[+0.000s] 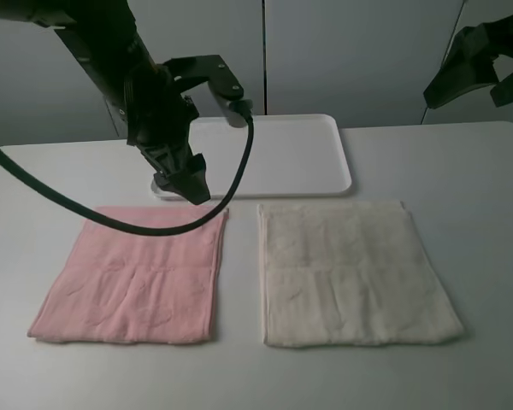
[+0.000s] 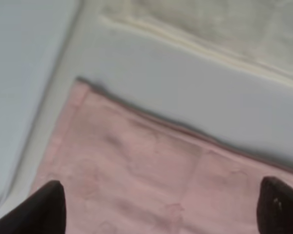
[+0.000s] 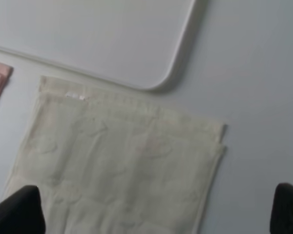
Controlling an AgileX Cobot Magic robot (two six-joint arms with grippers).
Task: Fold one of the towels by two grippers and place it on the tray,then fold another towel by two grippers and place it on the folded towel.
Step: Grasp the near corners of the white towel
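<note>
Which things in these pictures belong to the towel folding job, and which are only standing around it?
Part of the job:
- cream towel, lying flat
- pink towel, lying flat
- white tray, nothing on it
- left gripper, open, over the pink towel
- right gripper, open, over the cream towel

Not part of it:
- table
- black cable hanging from the left arm

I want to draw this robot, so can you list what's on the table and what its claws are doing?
pink towel: flat on table, left
cream towel: flat, beside it, right, not touching
tray: white, behind both towels, no towel on it
left gripper: open, near pink towel's far edge
right gripper: open, raised high at right, holding nothing
</note>
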